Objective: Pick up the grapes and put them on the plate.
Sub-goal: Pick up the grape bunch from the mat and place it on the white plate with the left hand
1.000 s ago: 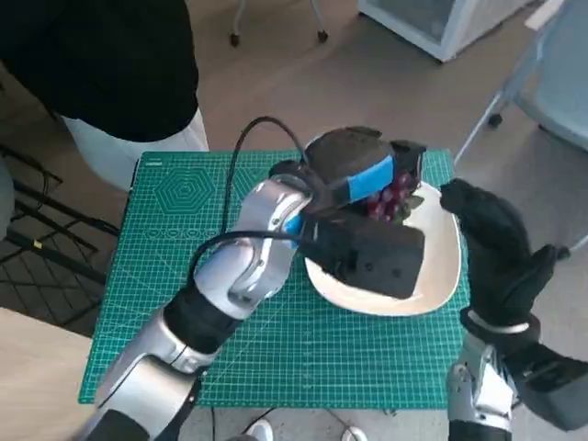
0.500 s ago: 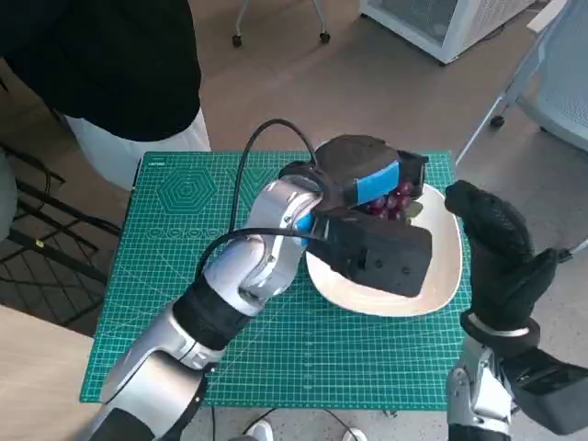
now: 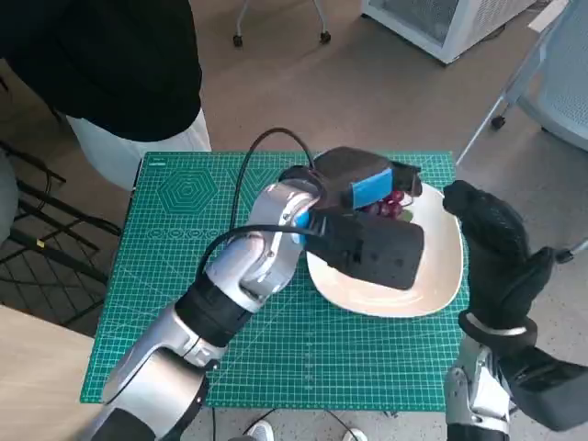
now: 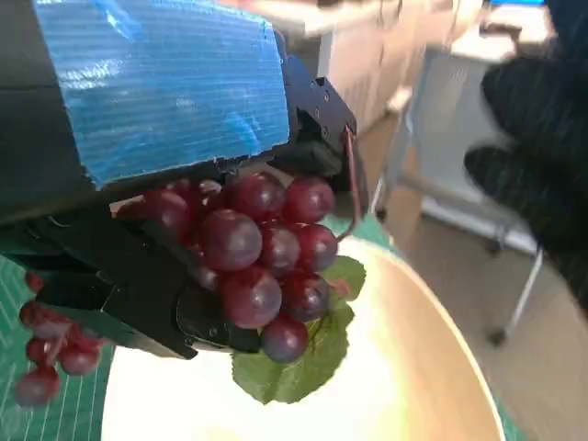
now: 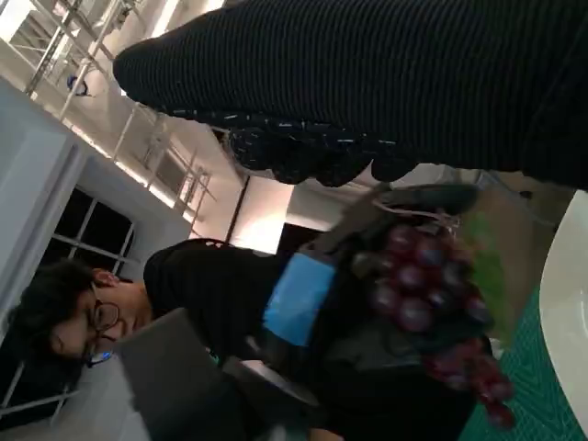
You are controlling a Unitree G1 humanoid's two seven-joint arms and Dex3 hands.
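- The left robot hand (image 3: 363, 184), with blue tape on its back, holds the grapes (image 4: 262, 262) between its black fingers (image 4: 138, 294); the bunch hangs below the palm with a green leaf (image 4: 299, 363) under it.
- The grapes are over the far part of the white plate (image 3: 441, 276). From the left wrist view they seem just above the plate, but I cannot tell if the leaf touches it already.
- I think the grip is kept closed because the bunch is soft and loose; a small side cluster (image 4: 50, 354) hangs apart, near the plate's edge, and could fall outside if released too early.
- The right robot hand (image 3: 491, 243), in the black glove, stands beside the plate's right rim and holds nothing; its fingers look partly curled, so how wide it is I cannot tell.
- The plate lies on a green cutting mat (image 3: 184, 276) that covers the surface.
- A person in black (image 3: 101, 55) is just behind the surface.
- In my judgement, only lowering and releasing remain.
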